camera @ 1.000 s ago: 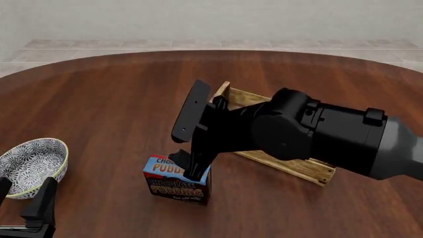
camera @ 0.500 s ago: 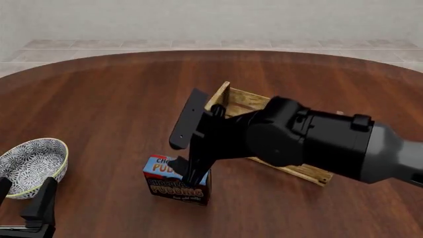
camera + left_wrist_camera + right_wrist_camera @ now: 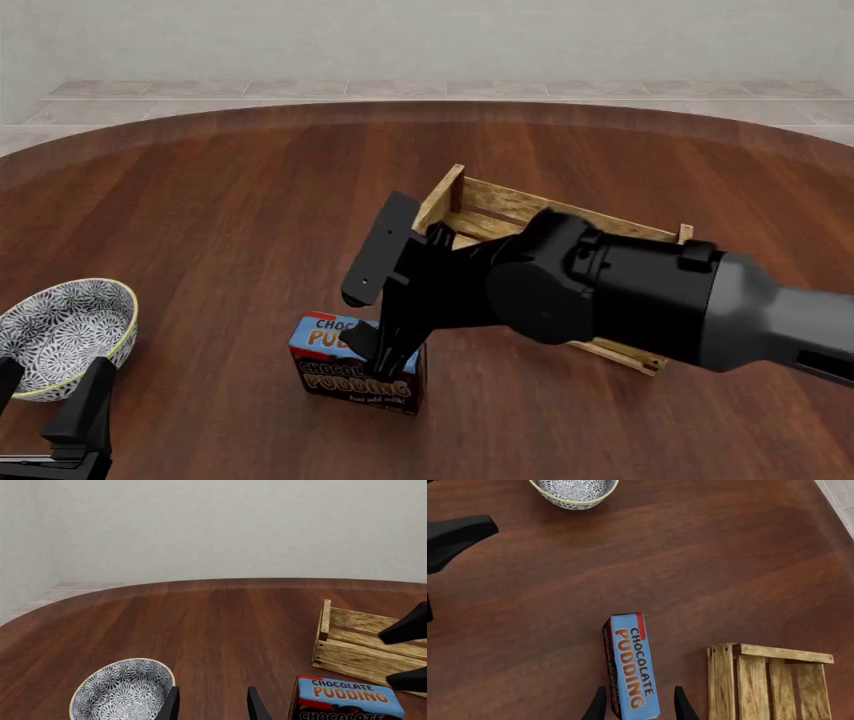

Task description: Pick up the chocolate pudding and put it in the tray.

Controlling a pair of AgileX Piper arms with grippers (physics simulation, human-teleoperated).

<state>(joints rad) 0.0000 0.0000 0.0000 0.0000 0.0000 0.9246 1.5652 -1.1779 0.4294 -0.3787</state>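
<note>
We see the chocolate pudding (image 3: 350, 372) standing upright on the brown table (image 3: 214, 220), near the front edge and a little left of centre, its light blue top with orange lettering facing up and its dark front toward us. Our right gripper (image 3: 378, 362) comes down on it from above: in the right wrist view the two fingertips (image 3: 599, 706) straddle the near end of the carton (image 3: 631, 666), one on each long side, spread just wider than the box (whether they actually press on it we cannot tell). The box sits on the table, not lifted.

Just beyond and to the right of the carton lies the tray (image 3: 491, 210), a slatted light-wood crate set at an angle; the right arm (image 3: 627, 295) covers much of it in the front view, and nothing shows inside the part we can see. The two are near but apart.

Far left, a patterned bowl (image 3: 60, 335) rests by the table's edge. Our left gripper (image 3: 212, 706) hangs beside it with fingers parted, holding nothing.
</note>
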